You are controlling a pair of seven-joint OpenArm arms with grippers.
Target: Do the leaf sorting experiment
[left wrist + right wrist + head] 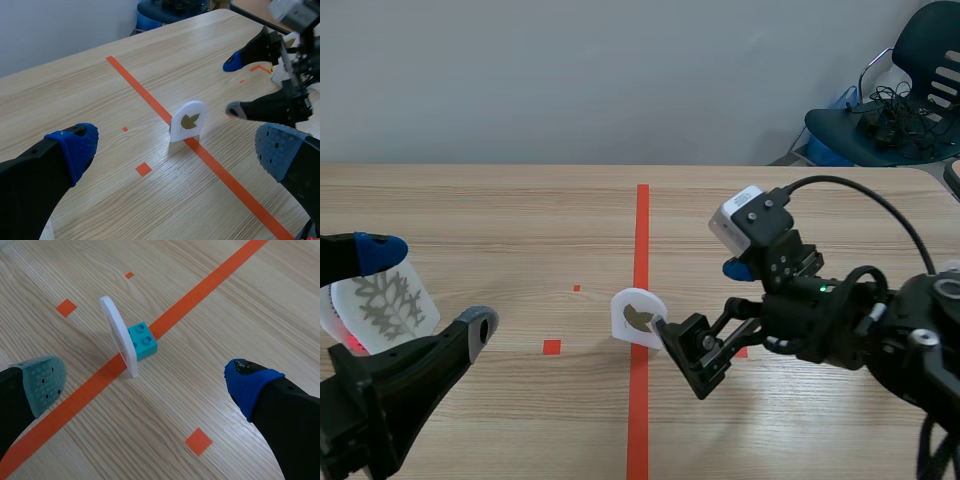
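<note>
Hand on right [145, 385] wide open beside card [120, 335]

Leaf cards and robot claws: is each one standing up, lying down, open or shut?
Brown-leaf card: standing upright on the tape line.
Teal brick: lying flat, touching that card's back.
Grey-leaf card: beside left gripper, not gripped.
Left gripper: open, empty.
Right gripper: open, empty.

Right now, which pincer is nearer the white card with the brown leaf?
Right. The right pincer is open with one fingertip close beside the white card, which stands just ahead of it. The left pincer, also open, sits far off at the table's left side.
</note>
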